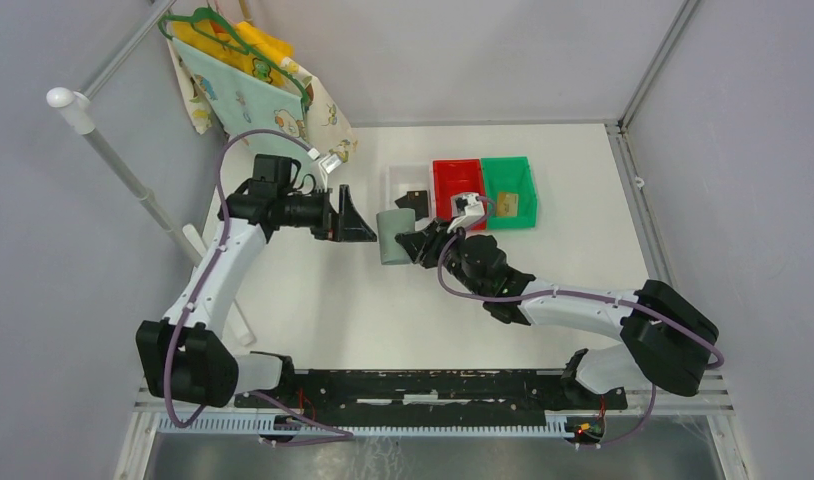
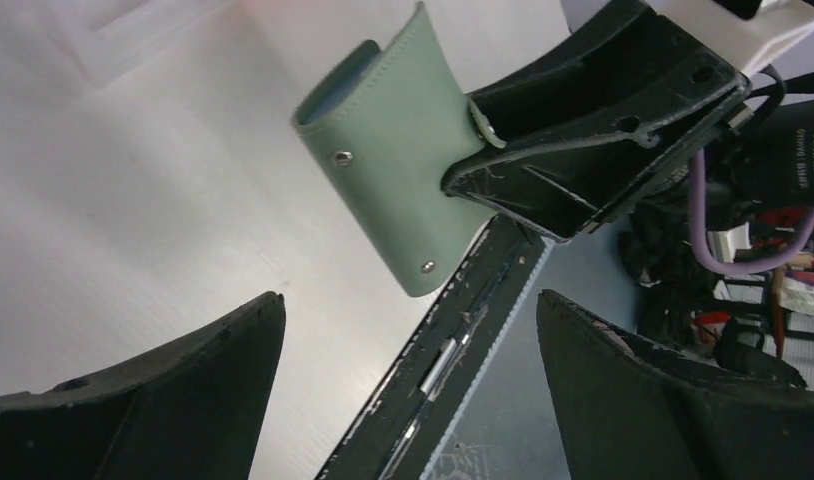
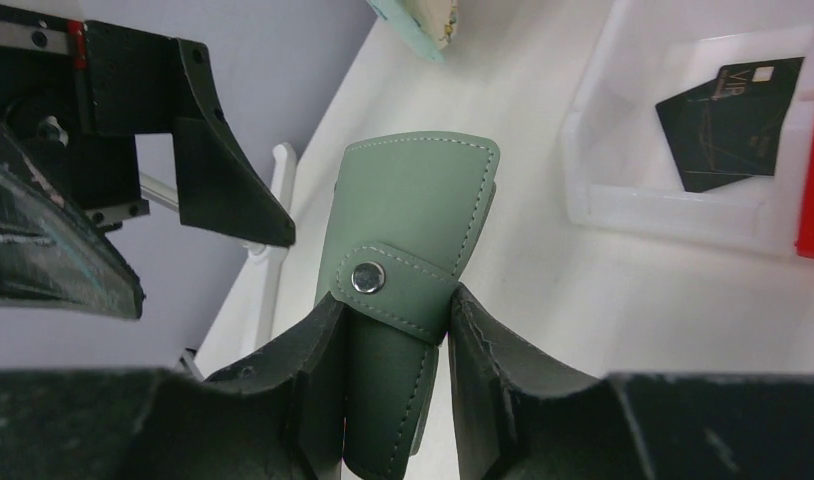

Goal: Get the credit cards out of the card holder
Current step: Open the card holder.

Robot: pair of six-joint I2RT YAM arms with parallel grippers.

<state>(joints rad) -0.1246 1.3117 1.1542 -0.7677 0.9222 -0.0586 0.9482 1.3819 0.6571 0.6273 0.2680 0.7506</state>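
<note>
The grey-green card holder (image 1: 393,237), snapped closed, hangs above mid-table, pinched at its strap end between the right gripper's (image 1: 417,243) fingers. Its free end juts leftward toward the left gripper (image 1: 345,216), which faces it with jaws spread wide and empty, near but not touching. Behind it, two black cards lie in the clear tray (image 1: 395,180).

Bright, even light; soft wrist-view blur
</note>
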